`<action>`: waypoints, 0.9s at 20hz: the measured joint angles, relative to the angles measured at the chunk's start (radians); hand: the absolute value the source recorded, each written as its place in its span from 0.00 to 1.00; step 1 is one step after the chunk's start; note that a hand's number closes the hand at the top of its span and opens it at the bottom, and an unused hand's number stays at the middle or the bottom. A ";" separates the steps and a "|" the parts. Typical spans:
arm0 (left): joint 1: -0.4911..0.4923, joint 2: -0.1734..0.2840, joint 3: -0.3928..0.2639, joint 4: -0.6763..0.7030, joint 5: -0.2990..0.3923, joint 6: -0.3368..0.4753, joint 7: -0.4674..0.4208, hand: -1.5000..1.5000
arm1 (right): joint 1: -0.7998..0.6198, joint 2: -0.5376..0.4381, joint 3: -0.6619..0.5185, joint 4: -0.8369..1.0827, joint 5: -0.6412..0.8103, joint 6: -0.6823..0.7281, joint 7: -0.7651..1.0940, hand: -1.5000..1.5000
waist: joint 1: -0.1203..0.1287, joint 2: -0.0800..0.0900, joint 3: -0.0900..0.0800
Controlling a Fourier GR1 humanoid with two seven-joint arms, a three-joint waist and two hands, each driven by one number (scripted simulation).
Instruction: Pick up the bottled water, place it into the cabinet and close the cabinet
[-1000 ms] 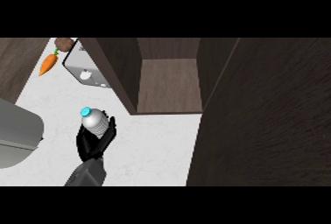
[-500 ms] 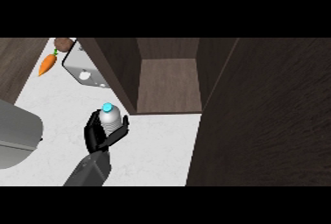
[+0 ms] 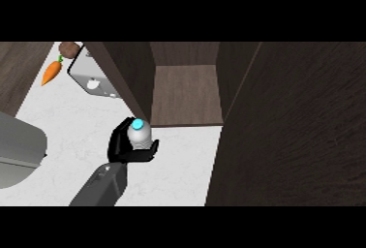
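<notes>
One grey forearm comes up from the lower edge of the head view and ends in the black left hand (image 3: 127, 147), whose fingers and thumb are curled round the small clear bottled water with a bright blue cap (image 3: 139, 134). The bottle stands upright in that grasp, cap uppermost, with the black fingers showing on its left side and below its base. The bottle is clear of the white marbled counter top (image 3: 79, 123), which spreads out to the left of the hand and beneath it.

Just above and to the right of the hand is the open dark brown wooden cabinet (image 3: 184, 92); its brown inner shelf lies directly beyond the bottle's cap, and the shelf's front edge sits just past the fingertips. The bottle is still outside the cabinet, close to its left wall. To the right of the hand, the wide dark wood cabinet door (image 3: 293, 126) stands open and fills the right side of the view.

Far above and left of the hand lie an orange carrot (image 3: 52, 72) and a brown rounded item (image 3: 68, 48), with a grey rectangular panel (image 3: 94, 77) beside them. To the hand's left, a large grey rounded object (image 3: 18, 150) sits at the edge of the view.
</notes>
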 measured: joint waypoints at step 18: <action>0.031 0.025 -0.150 -0.144 0.188 0.002 0.191 1.00 | 0.079 0.012 -0.274 0.039 -0.132 0.152 -0.090 0.00 | -0.002 -0.003 0.004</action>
